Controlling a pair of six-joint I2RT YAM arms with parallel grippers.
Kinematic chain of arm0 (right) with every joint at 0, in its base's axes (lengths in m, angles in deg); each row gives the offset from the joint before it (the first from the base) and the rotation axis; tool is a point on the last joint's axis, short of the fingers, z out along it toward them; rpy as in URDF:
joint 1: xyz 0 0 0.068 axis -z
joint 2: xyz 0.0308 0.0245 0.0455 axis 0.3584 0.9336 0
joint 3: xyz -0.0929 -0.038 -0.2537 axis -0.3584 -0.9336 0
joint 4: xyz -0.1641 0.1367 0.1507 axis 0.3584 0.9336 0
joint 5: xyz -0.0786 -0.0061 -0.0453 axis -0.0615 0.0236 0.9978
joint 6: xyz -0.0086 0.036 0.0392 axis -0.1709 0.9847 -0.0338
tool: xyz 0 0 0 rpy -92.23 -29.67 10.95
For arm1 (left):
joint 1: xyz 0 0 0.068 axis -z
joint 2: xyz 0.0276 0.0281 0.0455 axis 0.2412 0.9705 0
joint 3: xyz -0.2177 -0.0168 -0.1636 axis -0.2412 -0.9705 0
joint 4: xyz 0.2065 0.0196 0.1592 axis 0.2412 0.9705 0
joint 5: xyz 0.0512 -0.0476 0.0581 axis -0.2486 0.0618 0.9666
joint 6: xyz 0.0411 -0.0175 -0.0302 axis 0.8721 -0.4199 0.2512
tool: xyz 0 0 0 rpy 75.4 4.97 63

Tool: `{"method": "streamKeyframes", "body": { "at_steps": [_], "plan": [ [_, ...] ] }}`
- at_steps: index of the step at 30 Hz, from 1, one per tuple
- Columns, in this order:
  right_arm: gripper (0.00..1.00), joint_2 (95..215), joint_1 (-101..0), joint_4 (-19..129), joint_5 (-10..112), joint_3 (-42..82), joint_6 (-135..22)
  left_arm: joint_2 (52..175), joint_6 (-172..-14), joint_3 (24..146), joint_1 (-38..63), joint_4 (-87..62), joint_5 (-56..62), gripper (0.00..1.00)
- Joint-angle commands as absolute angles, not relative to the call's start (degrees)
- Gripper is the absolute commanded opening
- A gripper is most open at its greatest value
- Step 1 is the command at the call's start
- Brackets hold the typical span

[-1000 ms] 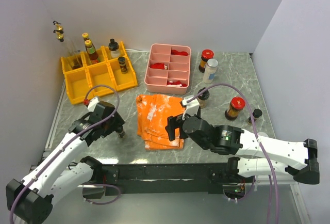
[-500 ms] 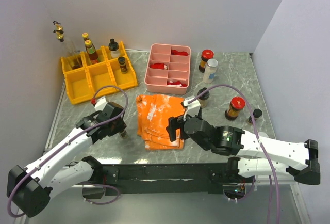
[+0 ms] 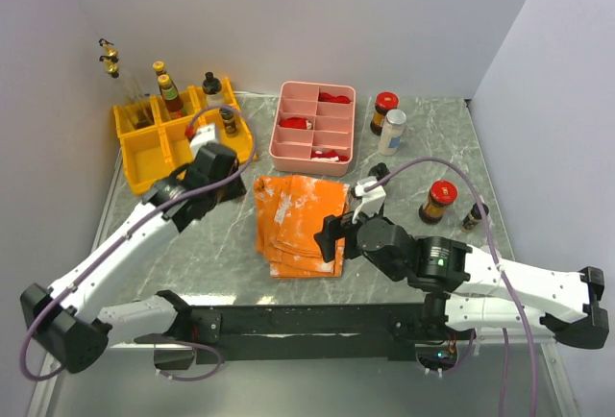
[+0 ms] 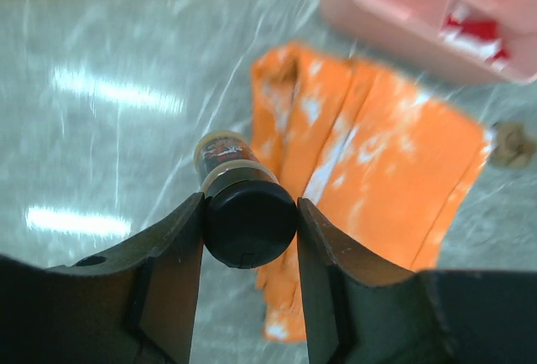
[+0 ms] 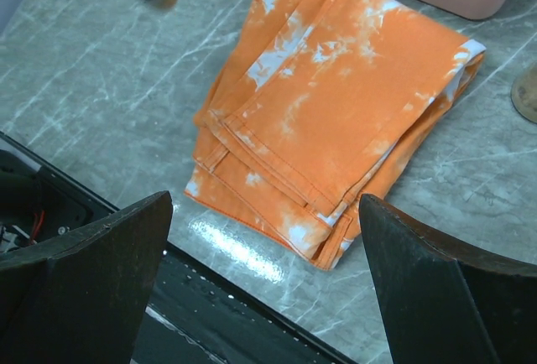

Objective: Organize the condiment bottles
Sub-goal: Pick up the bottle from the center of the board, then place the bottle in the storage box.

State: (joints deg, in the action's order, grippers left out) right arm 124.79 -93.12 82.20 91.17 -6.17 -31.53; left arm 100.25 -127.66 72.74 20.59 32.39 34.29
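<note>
Left gripper (image 4: pixel 249 213): clamped on the black cap of a small dark bottle (image 4: pixel 249 228), so that the body hangs free below (judged suitable for lowering into a compartment).
Held bottle, place: carried above the tabletop (image 3: pixel 231 263), at 10 o'clock from the orange cloth (image 3: pixel 293 215), just beside the yellow organiser (image 3: pixel 144 182).
Right gripper (image 5: pixel 264 238): jaws spread wide with nothing between them, hovering over the cloth's 5 o'clock corner, probably kept out of the way.
Organiser count: six bottles are seen standing in it, at 10 o'clock: two tall gold-capped bottles, two yellow-capped bottles (image 3: pixel 168 90), one black-capped clear bottle (image 3: pixel 212 88), one short dark bottle (image 3: pixel 228 119).
Loose count: five are seen at 2 to 3 o'clock: two red-capped jars (image 3: pixel 384 110), one pale bottle (image 3: pixel 392 132), one black-capped vial (image 3: pixel 473 215), one half-hidden jar (image 3: pixel 379 177).
Pink tray (image 3: pixel 317 169): one, at 12 o'clock.
</note>
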Motion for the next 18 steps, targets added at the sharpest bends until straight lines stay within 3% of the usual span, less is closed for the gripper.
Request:
{"method": "streamKeyframes", "body": {
  "at_steps": [1,9,18],
  "plan": [
    [1.00,121.7,-93.0,79.9,92.7,-6.8,-32.0,106.7,-118.1,82.9,19.4,26.3,39.0,0.01],
    [1.00,119.5,-93.0,80.3,92.7,-6.4,-33.0,120.7,-112.0,97.1,11.5,22.0,30.4,0.01],
    [1.00,117.3,-93.0,78.8,92.5,-7.1,-34.4,131.4,-108.3,103.4,2.3,15.8,22.9,0.01]
  ]
}}
